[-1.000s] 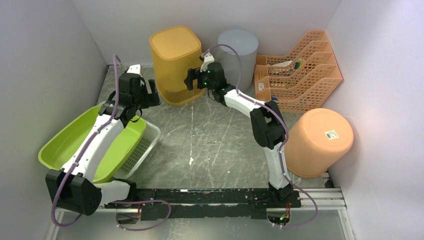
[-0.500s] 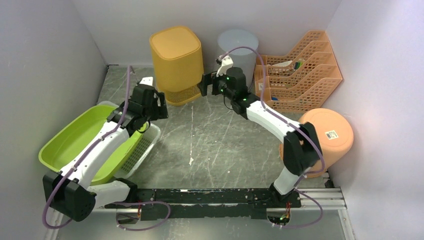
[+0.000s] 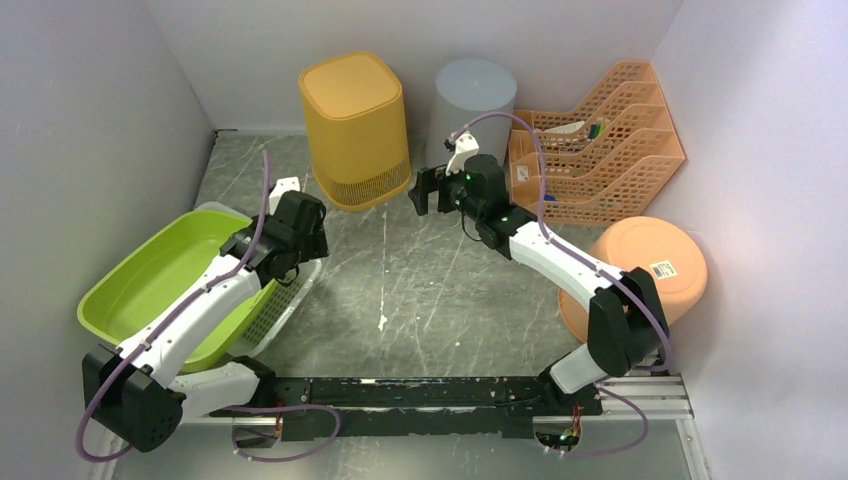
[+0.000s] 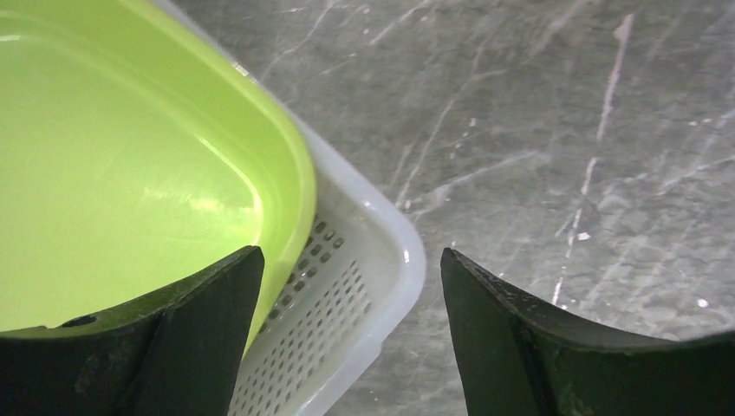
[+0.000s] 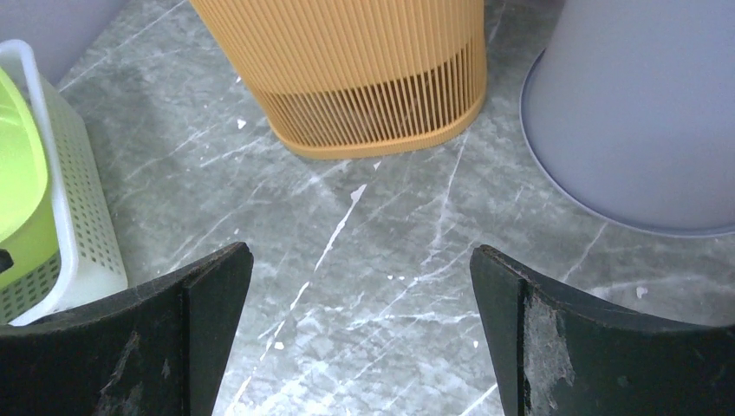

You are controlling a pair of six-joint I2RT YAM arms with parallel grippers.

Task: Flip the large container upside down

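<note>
Left tool (image 4: 347, 264), right tool (image 5: 360, 264) agape, empty; yellow container (image 3: 355, 125) rim-down, apart from both.

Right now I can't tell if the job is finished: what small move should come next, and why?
Probably draw the right hand back toward its base. The yellow container already stands closed face up on the table, and this hand and the left hand are open and empty.

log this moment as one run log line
yellow bin: upside down, not held | left fingers: open, over white basket | right fingers: open, empty
</note>
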